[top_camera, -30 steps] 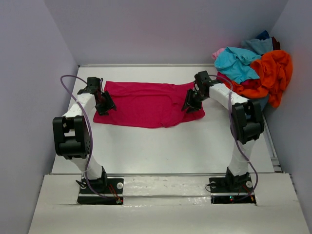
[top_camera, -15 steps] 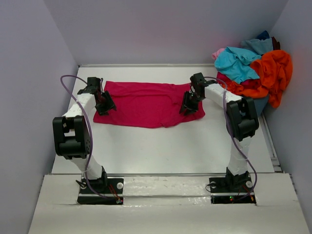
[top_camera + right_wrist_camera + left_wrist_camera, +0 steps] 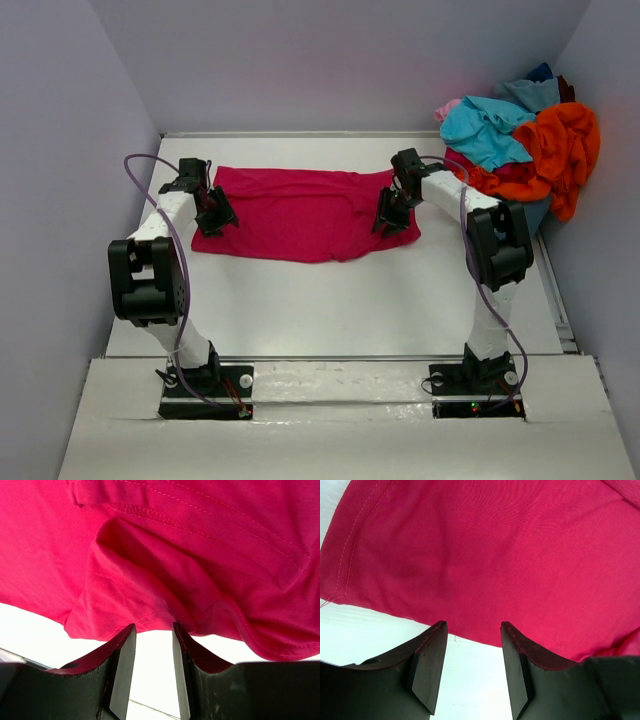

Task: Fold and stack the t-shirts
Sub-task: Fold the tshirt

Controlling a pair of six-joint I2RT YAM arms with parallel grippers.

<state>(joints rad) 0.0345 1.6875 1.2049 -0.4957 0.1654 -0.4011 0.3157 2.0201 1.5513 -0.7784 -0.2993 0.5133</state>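
Crimson t-shirt (image 3: 300, 212): flat on table (image 3: 330, 300), apparently part-folded into band, not stacked.
Left gripper (image 3: 216, 214): jaws apart, empty, at left hem.
Right gripper (image 3: 391, 214): jaws apart, empty, at right edge.
Remaining t-shirts (image 3: 520, 140): heaped far right, unfolded.

Crimson t-shirt (image 3: 300, 215): matt, fine-knit cloth with stitched hems. Heaped t-shirts (image 3: 520, 140), upper right: soft matt cloth. Table (image 3: 350, 300): white, smooth, faint sheen. Fingers (image 3: 427, 670): black matt plastic.

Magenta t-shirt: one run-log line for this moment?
magenta t-shirt spread flat | left claw open at left end, empty | right claw open at right-end hem, empty | shirt pile far right
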